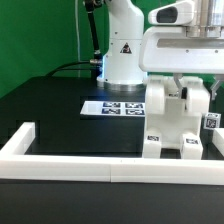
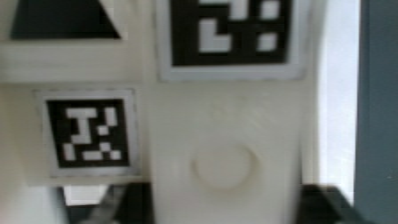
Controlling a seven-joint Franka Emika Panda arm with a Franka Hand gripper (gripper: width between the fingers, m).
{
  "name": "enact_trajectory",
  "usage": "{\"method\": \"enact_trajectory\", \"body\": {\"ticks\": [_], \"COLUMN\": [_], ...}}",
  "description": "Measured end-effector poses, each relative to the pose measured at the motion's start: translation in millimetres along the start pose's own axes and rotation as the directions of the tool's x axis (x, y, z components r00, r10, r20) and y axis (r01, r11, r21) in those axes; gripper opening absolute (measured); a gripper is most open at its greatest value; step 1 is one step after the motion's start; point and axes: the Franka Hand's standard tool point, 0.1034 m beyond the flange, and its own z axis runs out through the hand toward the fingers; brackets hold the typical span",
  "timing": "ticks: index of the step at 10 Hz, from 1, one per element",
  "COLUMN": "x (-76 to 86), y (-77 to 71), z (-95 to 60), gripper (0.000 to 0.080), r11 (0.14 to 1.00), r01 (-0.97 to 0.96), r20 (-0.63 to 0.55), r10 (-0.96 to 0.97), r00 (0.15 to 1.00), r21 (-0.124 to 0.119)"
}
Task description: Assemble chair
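The chair (image 1: 165,128) is a blocky white structure of tagged plastic pieces standing on the black table at the exterior view's right. My gripper (image 1: 187,88) hangs straight above it, its jaws down at the structure's top. In the wrist view a white chair piece (image 2: 222,150) with two black-and-white tags fills the picture, and my gripper (image 2: 228,208) is shut on it, a dark finger (image 2: 331,205) pressed against each side. Whether this piece is joined to the pieces below is hidden.
The marker board (image 1: 112,106) lies flat on the table in front of the robot's white base (image 1: 120,55). A long low white border rail (image 1: 70,160) runs along the table's front and turns back at the exterior view's left.
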Motion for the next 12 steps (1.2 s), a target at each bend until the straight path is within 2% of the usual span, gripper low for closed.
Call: {"method": "enact_trajectory", "body": {"ticks": [1, 2, 3, 4, 5, 10, 12], "x": [-0.3, -0.3, -0.4, -0.4, -0.4, -0.7, -0.4], "y": [0.2, 0.2, 0.2, 0.2, 0.2, 0.0, -2.4], "z": [0.4, 0.4, 0.5, 0.5, 0.5, -0.8, -13.5], "gripper": [0.0471, 0.0587, 0.0587, 0.0637, 0.0646, 0.0648, 0.0648], "r11": [1.0, 1.0, 1.0, 1.0, 1.0, 1.0, 1.0], "r01": [0.0, 0.0, 0.0, 0.0, 0.0, 0.0, -0.003], "r20": [0.001, 0.001, 0.001, 0.001, 0.001, 0.003, 0.0], "r10": [0.0, 0.0, 0.0, 0.0, 0.0, 0.0, 0.003], "r00": [1.0, 1.0, 1.0, 1.0, 1.0, 1.0, 1.0], "r21": [0.0, 0.0, 0.0, 0.0, 0.0, 0.0, 0.009]}}
